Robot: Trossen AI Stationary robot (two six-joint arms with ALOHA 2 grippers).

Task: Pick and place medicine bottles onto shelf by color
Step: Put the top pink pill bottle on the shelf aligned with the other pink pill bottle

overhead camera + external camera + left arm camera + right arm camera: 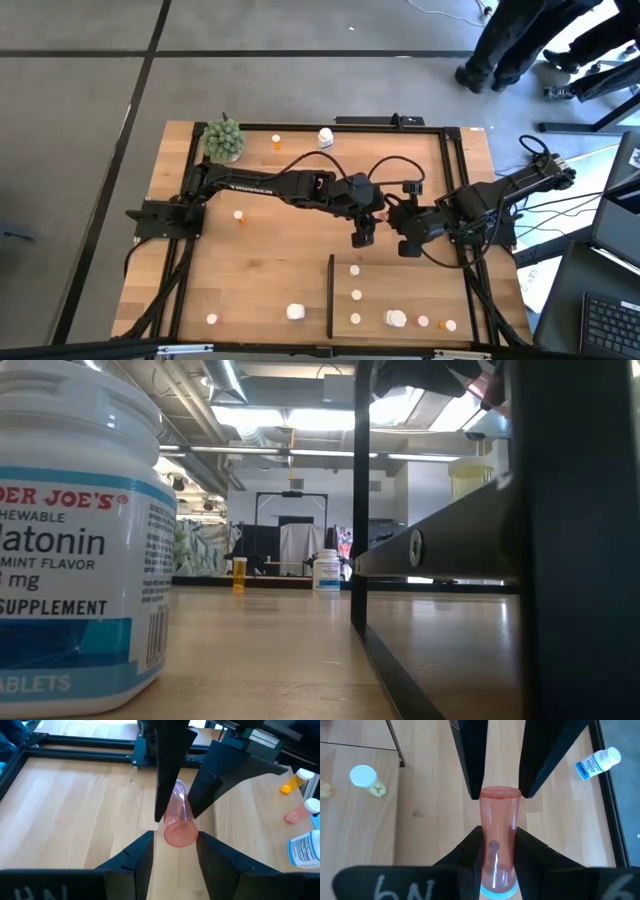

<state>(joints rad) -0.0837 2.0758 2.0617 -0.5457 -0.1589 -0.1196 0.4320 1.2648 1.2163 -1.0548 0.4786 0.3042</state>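
Observation:
A translucent orange medicine bottle (499, 827) hangs in the air over the table's middle, between my two grippers. My right gripper (497, 845) is shut on it. My left gripper (175, 842) faces it from the other side, open. Its fingers stand on either side of the bottle's base end (180, 834), and a slit of table shows beside one of them. The shelf (400, 285) lies at the near right and carries several small bottles. More bottles stand loose on the table, such as an orange one (276, 142) and a white one (325, 137). My right gripper pinches the bottle's body (495, 865) between its two fingers, near the capped end (497, 893). The fingers lie along the bottle, slanting down from the table's right. The bottle is clear of the table, its base end sticking out past the fingertips. My left gripper: one finger (207, 845) lies close by the base rim; whether it touches, I cannot tell.
A green spiky plant ball (223, 140) sits at the far left. A big white supplement bottle (80, 530) stands near the low camera. The shelf's black strip (331, 295) runs along its left side. A person's legs (520, 40) show beyond the far right corner.

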